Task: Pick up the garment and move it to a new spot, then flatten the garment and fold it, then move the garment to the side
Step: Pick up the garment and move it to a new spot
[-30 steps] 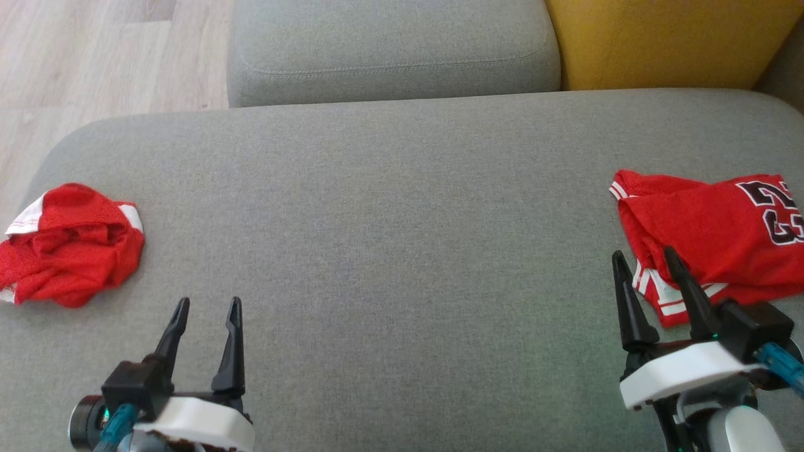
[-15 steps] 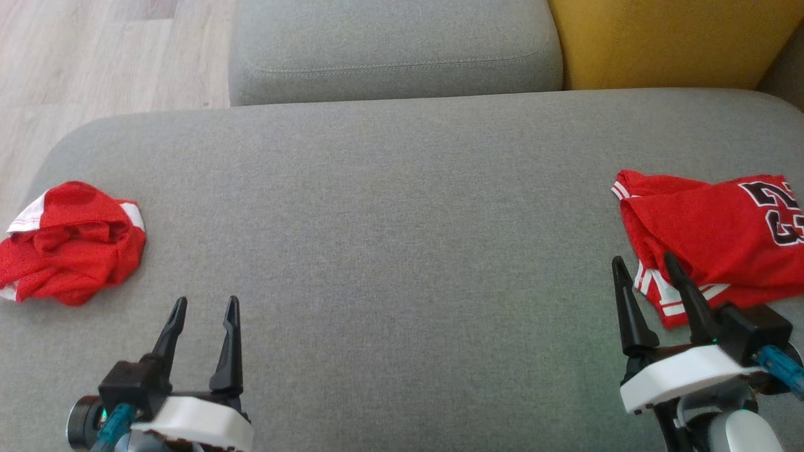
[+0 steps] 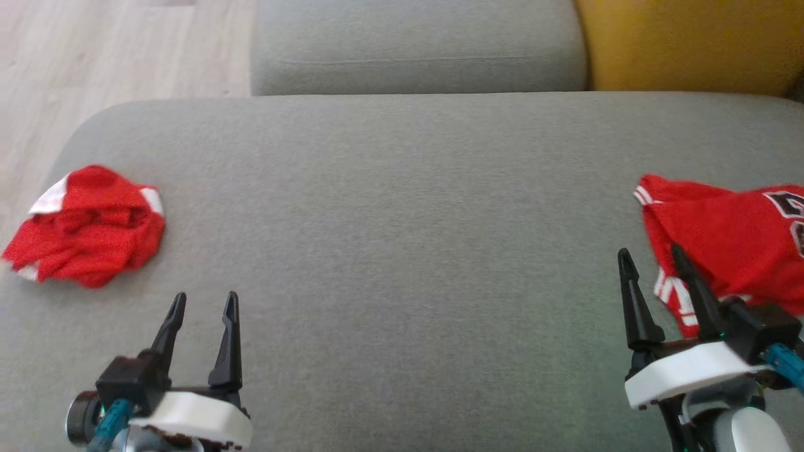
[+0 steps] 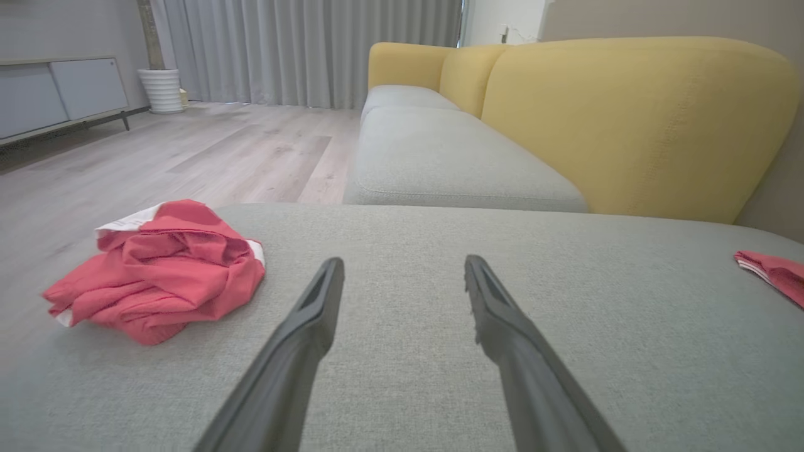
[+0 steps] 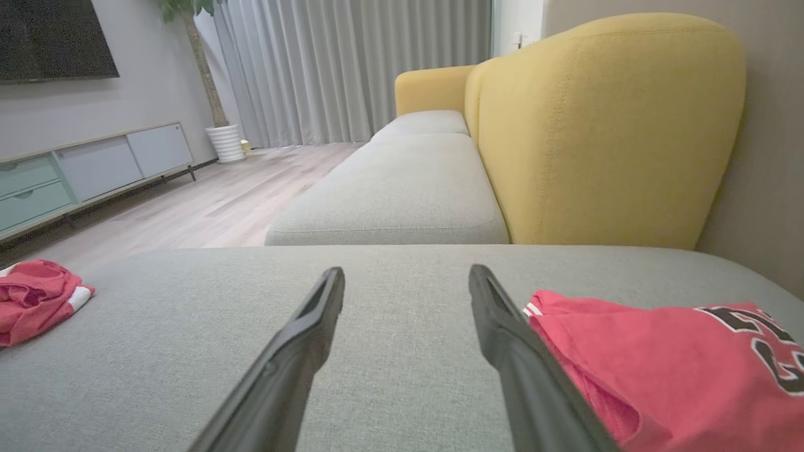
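Numbered jersey cut off at right edge, hem behind spread right hand; left hand likewise spread, empty; camera panned, jersey unmoved.

Soft, even daylight comes through the pale curtain far beyond the grey cushion, and nothing glares. At the cushion's left end the crumpled garment casts only a faint, thin shadow. The head view is smeared by motion: the cushion's weave is lost and the jersey at its right end has blurred edges. In the wrist views reds wash to pink, the cushion's far edge bows, and the fingers of the left gripper go out of focus nearest the lens.
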